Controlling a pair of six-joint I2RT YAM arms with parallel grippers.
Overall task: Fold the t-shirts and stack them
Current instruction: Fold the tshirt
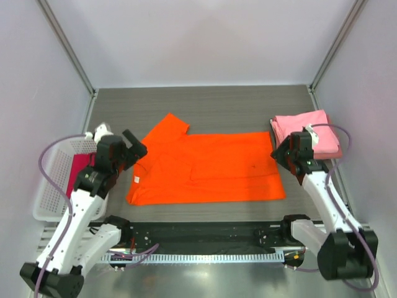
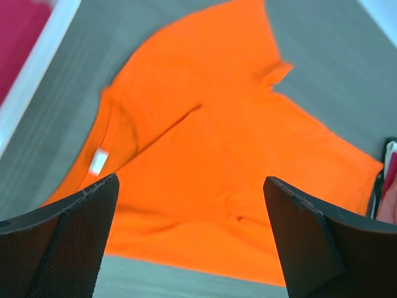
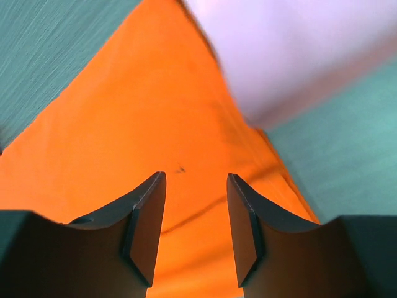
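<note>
Orange t-shirt (image 1: pixel 211 167) flat, long axis L-R, collar left. Left gripper (image 2: pixel 191 180) wide open, right gripper (image 3: pixel 196 176) narrower; both empty.

Top view: you are holding both arms extended away from their mounts, each bending at the elbow toward the centre of the scene. Your left arm (image 1: pixel 74 211) is leaning up and inward from the lower left. Its black wrist is angling the left gripper (image 1: pixel 138 146) toward the right. Left wrist view: its fingers (image 2: pixel 68 236) are standing wide apart, one at each lower corner. Your right arm (image 1: pixel 325 192) is rising up and leftward from the lower right, carrying the right gripper (image 1: pixel 277 154), which is pointing left. Right wrist view: its fingers (image 3: pixel 146 223) are sitting parted by a narrower gap, their pads facing each other.
</note>
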